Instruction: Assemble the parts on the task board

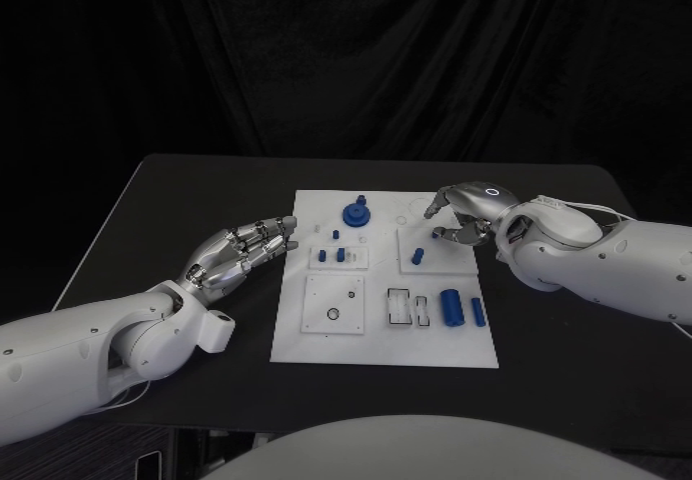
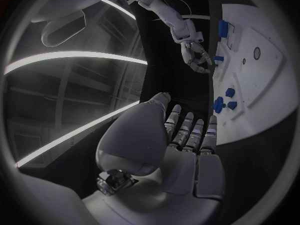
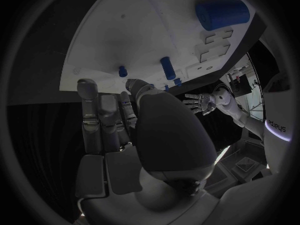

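The flat white task board (image 1: pixel 325 340) carries smooth blue cylinders (image 1: pixel 451 306). The left hand (image 1: pixel 238 252) is spread and empty; the right hand (image 1: pixel 464 212) has curled fingers, and I cannot tell if they hold anything.

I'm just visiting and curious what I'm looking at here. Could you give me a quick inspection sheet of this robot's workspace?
Surface: black table, dark all over.
Job's things: white task board in the middle; a blue round part near its far edge, small blue pegs beside it, two blue cylinders lying on its right side.
Clutter: nothing seen.
Robot hands: left robot hand hovers near the board's left edge, fingers apart, holding nothing; right robot hand is over the board's far right corner, and whether it holds anything cannot be told.
Cables: a thin white cable along the right arm.
Surroundings: black curtain behind the table.
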Action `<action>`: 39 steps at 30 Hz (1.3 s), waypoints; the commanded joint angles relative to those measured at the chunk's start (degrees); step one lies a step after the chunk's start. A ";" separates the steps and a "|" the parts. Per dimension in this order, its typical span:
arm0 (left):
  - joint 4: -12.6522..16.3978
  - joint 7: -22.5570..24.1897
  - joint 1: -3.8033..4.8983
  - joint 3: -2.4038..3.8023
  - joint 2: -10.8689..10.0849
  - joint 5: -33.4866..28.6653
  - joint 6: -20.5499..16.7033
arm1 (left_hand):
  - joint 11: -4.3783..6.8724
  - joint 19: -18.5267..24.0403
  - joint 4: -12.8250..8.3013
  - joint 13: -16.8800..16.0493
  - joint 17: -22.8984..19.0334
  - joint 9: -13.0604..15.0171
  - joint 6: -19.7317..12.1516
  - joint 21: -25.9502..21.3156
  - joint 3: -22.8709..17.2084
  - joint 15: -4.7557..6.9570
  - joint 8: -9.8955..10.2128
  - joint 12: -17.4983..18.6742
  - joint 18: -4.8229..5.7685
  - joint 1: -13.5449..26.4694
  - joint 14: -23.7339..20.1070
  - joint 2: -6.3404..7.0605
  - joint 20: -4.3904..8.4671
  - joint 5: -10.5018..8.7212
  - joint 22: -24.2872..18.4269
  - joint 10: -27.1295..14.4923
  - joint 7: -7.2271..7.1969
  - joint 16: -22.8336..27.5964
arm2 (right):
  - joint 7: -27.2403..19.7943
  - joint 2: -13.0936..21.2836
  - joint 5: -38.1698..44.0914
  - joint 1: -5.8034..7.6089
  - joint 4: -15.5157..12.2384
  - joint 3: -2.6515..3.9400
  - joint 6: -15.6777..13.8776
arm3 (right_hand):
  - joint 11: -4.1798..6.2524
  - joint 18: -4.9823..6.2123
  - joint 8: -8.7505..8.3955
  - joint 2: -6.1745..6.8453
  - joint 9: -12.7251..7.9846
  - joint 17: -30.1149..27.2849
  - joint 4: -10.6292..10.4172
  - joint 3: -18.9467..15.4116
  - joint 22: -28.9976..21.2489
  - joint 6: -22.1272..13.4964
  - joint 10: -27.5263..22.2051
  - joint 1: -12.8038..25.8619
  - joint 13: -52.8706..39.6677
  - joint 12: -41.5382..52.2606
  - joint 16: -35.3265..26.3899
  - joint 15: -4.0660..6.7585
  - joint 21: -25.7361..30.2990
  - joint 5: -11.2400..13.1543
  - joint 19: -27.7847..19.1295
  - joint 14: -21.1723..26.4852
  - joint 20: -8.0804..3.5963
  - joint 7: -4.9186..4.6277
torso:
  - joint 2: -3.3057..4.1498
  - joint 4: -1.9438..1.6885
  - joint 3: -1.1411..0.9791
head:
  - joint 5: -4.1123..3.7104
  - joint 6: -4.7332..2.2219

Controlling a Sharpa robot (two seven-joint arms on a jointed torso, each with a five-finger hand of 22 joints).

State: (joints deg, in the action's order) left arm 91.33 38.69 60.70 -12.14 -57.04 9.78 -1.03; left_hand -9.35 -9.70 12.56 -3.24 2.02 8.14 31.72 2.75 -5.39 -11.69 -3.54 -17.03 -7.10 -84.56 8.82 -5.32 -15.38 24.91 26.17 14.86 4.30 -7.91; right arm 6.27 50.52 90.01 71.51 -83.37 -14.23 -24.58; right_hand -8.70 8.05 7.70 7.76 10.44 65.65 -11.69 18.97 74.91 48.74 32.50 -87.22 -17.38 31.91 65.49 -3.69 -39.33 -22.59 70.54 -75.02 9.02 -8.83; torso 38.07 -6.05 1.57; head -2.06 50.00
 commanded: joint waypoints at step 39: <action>-1.47 8.20 -0.34 0.05 0.84 -0.77 3.47 | -1.53 -3.18 -1.75 0.22 0.26 -1.02 -1.00 0.55 0.54 -2.14 0.12 -1.33 0.08 -0.82 1.97 -1.52 -1.39 1.41 1.80 -0.37 -0.18 -2.15 | -1.45 -1.24 0.82 -2.43 2.99 0.03 -1.90 | 1.94 0.69 1.73 -0.55 1.58 -1.34 0.59 0.10 3.61 5.42 10.80 0.46 2.23 3.45 0.72 1.47 -1.00 0.31 0.60 0.32 -0.88 0.36 | -0.12 -0.06 0.00 | -0.56 0.00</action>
State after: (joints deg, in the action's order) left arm 89.91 38.83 60.47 -12.14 -56.36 9.43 1.25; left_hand -10.58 -12.55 11.05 -3.09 2.20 7.16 30.61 3.00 -4.85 -13.60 -3.54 -18.14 -7.10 -85.26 10.74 -6.47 -16.79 25.98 27.91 14.45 4.00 -9.70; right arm 5.76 49.35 90.37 69.34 -80.59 -14.23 -24.85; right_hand -6.76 8.05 9.34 7.73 11.99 64.25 -11.31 19.04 74.93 53.96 43.12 -86.63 -15.20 35.24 65.93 -2.48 -40.10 -22.60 71.10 -74.65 8.46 -8.53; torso 38.01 -6.10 1.64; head -2.61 50.00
